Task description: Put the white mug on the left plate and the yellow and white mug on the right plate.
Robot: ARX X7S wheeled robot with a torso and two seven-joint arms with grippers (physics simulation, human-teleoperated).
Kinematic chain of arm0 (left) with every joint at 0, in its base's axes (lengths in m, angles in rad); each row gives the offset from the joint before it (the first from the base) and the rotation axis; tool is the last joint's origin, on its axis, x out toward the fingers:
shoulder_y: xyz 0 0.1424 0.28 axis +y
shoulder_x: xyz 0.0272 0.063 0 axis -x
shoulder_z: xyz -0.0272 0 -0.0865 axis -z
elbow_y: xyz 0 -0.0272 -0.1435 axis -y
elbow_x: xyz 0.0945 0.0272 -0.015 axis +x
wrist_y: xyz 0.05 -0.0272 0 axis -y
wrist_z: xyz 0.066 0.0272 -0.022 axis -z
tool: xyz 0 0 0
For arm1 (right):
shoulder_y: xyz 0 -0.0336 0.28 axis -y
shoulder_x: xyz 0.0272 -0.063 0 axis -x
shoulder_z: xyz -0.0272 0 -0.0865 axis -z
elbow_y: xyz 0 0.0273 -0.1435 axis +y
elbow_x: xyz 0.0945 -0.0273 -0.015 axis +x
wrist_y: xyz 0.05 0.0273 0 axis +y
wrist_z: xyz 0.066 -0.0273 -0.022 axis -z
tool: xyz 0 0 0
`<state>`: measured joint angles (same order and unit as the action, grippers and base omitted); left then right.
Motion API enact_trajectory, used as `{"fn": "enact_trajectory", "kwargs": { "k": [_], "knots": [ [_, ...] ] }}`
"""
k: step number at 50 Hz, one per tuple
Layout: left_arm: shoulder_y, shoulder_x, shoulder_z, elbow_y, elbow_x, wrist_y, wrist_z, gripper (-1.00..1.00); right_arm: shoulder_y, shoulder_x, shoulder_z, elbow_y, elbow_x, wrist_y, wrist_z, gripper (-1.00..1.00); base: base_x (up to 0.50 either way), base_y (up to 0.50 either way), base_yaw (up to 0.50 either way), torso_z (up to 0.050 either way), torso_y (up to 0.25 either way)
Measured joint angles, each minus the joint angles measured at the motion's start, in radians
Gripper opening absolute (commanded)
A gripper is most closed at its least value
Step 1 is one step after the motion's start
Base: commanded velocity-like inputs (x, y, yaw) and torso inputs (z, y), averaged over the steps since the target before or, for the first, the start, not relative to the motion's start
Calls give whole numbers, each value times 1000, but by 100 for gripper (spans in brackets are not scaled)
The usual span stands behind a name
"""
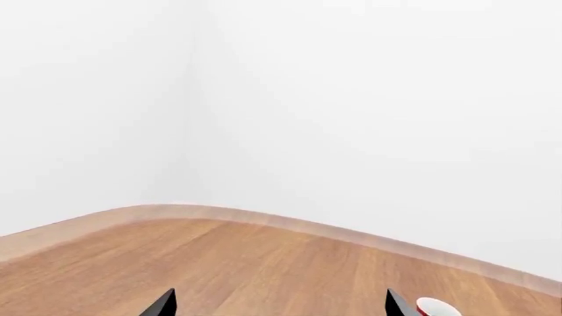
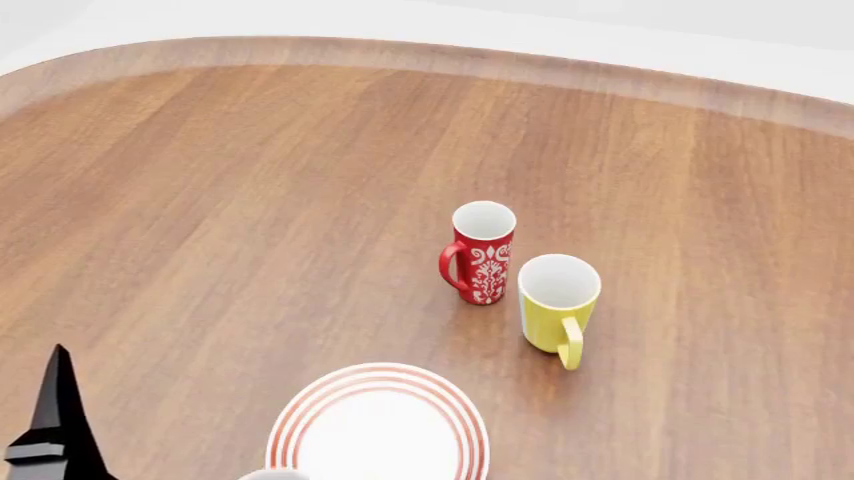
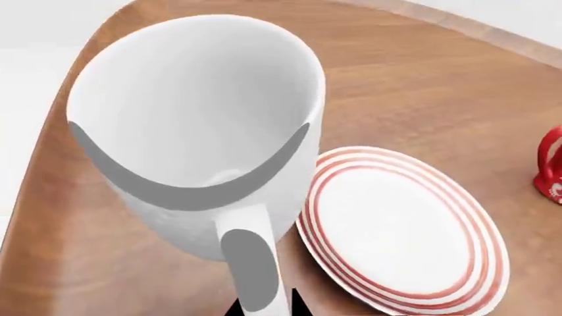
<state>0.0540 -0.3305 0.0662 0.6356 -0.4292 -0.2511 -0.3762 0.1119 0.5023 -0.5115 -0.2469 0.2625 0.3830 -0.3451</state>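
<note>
The white mug (image 3: 193, 131) fills the right wrist view, tall and plain. Its loop handle (image 3: 250, 263) runs down between the dark jaws of my right gripper (image 3: 266, 306), which is shut on it. Only a sliver of the mug's rim (image 2: 274, 474) shows in the head view. Close beside the mug lies a red-ringed plate (image 3: 399, 230) (image 2: 378, 425); I cannot tell whether it is the left plate or the right plate, and the other one is out of view. The yellow and white mug (image 2: 557, 305) stands upright beyond the plate. My left gripper (image 1: 281, 306) is open and holds nothing.
A red mug with a white pattern (image 2: 478, 250) (image 3: 551, 164) stands just left of the yellow one. The wooden table (image 2: 200, 200) has a curved far edge against white walls. One left finger (image 2: 58, 410) shows at the near left. The top of the red mug shows beyond the left fingertips in the left wrist view.
</note>
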Motion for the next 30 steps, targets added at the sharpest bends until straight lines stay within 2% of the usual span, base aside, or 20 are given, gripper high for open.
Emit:
{"fn": "enact_trajectory", "kwargs": {
  "k": [17,30],
  "knots": [
    [-6,-24,-27,-44,-28,33,32,100,60,-75,113,-20,95,-9,72,-100,0,0,0,0,0],
    [-3,-27,-20,-17,-29,18,13,100,89,-91,221,-52,193,65,149,-100,0,0,0,0,1]
  ]
}}
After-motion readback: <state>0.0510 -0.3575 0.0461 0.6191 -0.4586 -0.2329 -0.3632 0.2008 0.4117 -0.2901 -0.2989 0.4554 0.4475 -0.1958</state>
